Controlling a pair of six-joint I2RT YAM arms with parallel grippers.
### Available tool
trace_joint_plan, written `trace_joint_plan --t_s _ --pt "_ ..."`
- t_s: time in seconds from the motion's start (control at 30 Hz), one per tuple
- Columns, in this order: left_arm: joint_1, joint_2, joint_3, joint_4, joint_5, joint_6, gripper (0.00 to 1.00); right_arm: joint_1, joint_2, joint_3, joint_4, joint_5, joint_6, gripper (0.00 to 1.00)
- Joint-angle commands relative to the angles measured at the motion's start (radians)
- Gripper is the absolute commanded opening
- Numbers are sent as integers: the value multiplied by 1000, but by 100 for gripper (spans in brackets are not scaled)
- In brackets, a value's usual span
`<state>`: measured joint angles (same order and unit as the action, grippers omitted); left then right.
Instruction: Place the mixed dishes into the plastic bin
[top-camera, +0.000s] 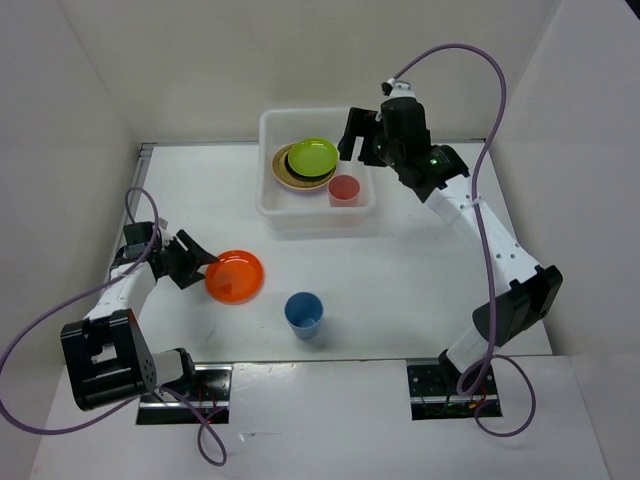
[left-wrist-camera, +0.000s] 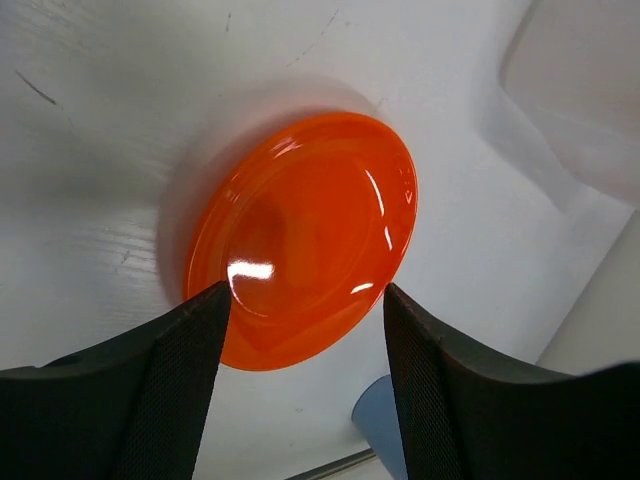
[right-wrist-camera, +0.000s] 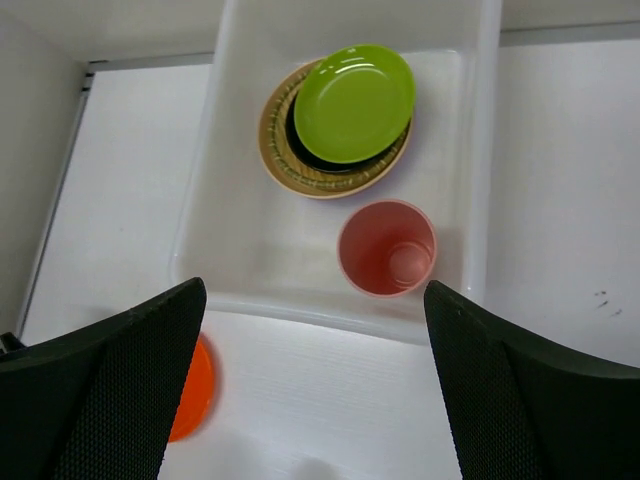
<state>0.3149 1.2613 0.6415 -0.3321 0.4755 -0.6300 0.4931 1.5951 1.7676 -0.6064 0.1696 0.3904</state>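
The plastic bin (top-camera: 318, 214) stands at the back centre. Inside it a lime green plate (right-wrist-camera: 355, 100) lies on a black plate (right-wrist-camera: 305, 152), and both rest on a woven bamboo plate (right-wrist-camera: 290, 172). A pink cup (right-wrist-camera: 387, 248) stands upright beside the stack. My right gripper (right-wrist-camera: 315, 290) hangs open above the bin's right side with nothing in it. An orange plate (top-camera: 235, 276) lies flat on the table at the left. My left gripper (left-wrist-camera: 305, 300) is open, its fingers either side of that plate's near rim. A blue cup (top-camera: 304, 314) stands upright near the front.
White walls close in the table on the left, back and right. The left arm's base (top-camera: 213, 385) and the right arm's base (top-camera: 450, 385) sit at the near edge. The blue cup (left-wrist-camera: 380, 420) shows just behind my left fingers.
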Motion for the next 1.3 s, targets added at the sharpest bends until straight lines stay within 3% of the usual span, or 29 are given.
trace_joint_plan --t_s 0.0,0.33,0.53,0.87,0.93,1.07,1.2,1.27 --pt "13 -59 32 25 -52 -39 70 9 -32 3 60 -61 -16 94" --pt "13 -7 53 -39 -212 -59 66 9 -72 -36 99 -133 -25 94" --pt "13 105 53 -48 -221 -59 66 9 -92 -46 108 -151 -25 94" --pt "-43 130 -40 120 -190 -50 66 9 -92 -46 119 -182 -25 94" --pt "-54 142 -51 129 -190 -40 62 9 -92 -46 119 -182 -25 94" --pt "-74 194 -62 153 -190 -30 39 9 -92 -28 119 -182 -25 94" --pt "-83 194 -62 153 -210 -30 23 9 -92 -28 109 -182 -25 94" --pt "-94 194 -62 142 -238 -30 20 9 -92 -19 109 -182 -25 94"
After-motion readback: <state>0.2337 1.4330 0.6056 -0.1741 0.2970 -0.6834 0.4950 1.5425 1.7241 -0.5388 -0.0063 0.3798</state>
